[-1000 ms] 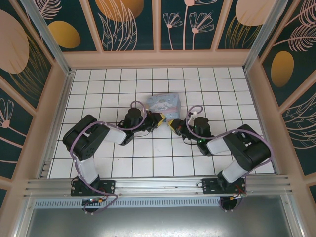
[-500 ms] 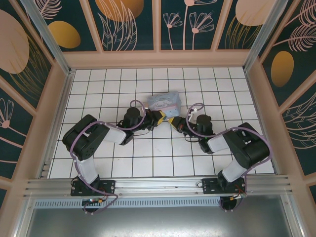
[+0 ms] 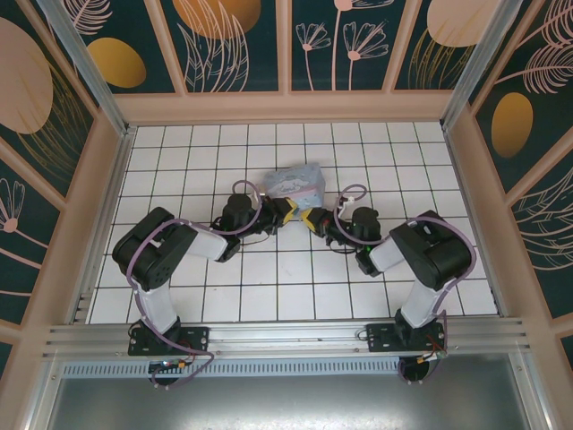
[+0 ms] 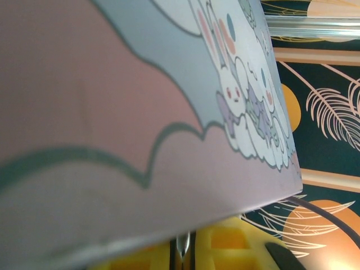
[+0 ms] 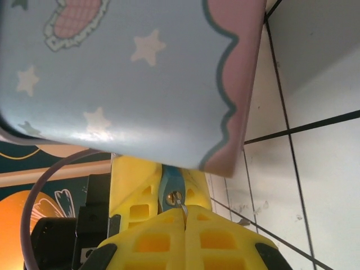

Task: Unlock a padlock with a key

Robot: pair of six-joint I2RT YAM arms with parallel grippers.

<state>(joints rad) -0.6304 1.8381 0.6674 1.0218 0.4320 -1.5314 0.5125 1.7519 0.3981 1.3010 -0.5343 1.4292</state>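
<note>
My right tool (image 5: 184, 212) is pinched fully closed on a thin silver key (image 5: 179, 201). Its tip meets the tiny bluish-dark metal padlock (image 5: 171, 183) directly ahead, which my left tool (image 3: 288, 213) clamps from the opposite side. Just beyond both is a pale blue cartoon-printed box (image 5: 129, 73), over the white tiled counter (image 5: 320, 185).

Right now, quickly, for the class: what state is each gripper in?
Left gripper: shut on the padlock.
Right gripper: shut on the key, its tip at the padlock's keyhole.
</note>
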